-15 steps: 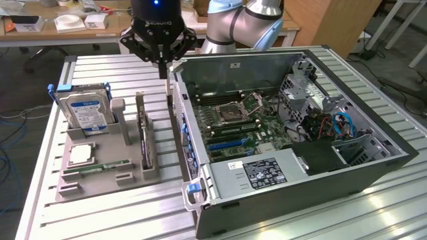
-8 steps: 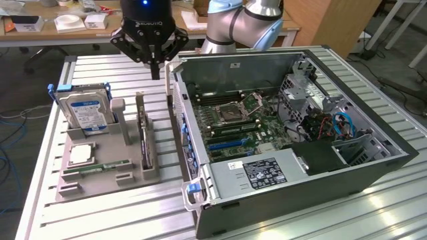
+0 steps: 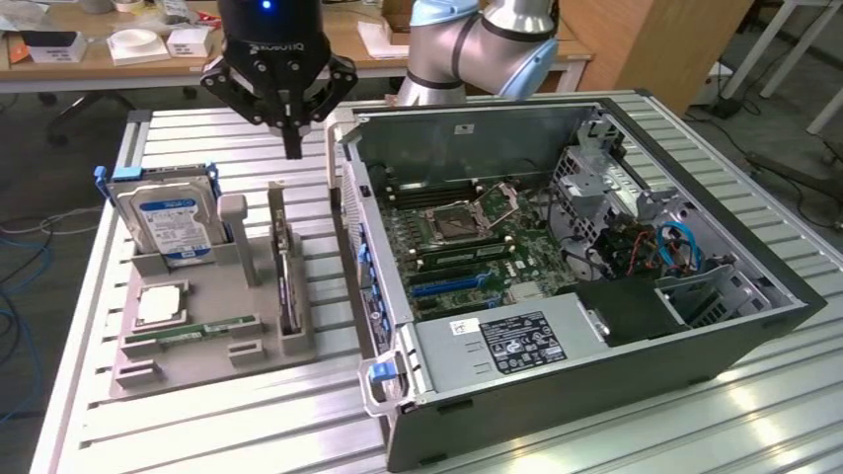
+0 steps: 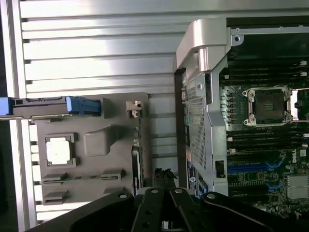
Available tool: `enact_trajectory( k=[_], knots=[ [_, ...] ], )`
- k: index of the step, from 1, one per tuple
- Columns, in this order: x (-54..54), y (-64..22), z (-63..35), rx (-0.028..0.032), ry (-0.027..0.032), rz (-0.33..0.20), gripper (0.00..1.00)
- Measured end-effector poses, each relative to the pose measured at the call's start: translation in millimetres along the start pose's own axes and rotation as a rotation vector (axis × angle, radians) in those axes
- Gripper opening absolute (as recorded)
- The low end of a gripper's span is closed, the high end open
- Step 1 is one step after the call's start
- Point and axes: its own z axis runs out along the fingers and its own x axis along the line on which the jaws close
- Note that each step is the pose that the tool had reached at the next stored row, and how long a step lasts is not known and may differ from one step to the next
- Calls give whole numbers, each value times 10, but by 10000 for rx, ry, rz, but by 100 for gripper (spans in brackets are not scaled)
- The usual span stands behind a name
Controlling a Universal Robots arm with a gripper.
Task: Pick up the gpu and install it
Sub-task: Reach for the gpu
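**Ribbed aluminium tabletop (image 3: 197, 434) with the gpu (image 3: 284, 281) standing in its fixture**

The gpu is a thin, flat, dark circuit card. It stands on its long edge in a narrow slot of a grey moulded fixture (image 3: 197, 375), so it presents little more than an edge. In the exterior view its long axis runs from near to far, roughly parallel to the side wall of the computer case (image 3: 593, 395). A pale upright piece rises at its far end. In the wrist view the gpu (image 4: 136, 164) appears as a slim dark strip along the fixture's (image 4: 96, 145) edge nearest the case.

The same matte grey fixture also carries:
- a square silvery processor (image 3: 156, 304) lying flat;
- a narrow green memory stick (image 3: 211, 329) standing on its long edge;
- a silver, blue-labelled hard drive (image 3: 169, 222) standing upright in blue-tabbed holders.

The black tool (image 3: 292, 148) hangs above the far end of the fixture, apart from the gpu. Its fingers are drawn together to a narrow point, and nothing is between them.

To the exterior view's right, the open sheet-metal case lies on its side. It exposes a green motherboard (image 3: 495, 232) with a square socket (image 3: 461, 219), dark and blue slots, and blue cables. The silvery arm (image 3: 475, 49) rises behind the case. A wooden desk (image 3: 79, 71) holding white boxes stands beyond.
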Motion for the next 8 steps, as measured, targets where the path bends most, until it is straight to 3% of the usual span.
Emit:
enact_trajectory(
  k=[8],
  knots=[
    [144, -11, -2, 1, 1, 0, 10]
  ],
)
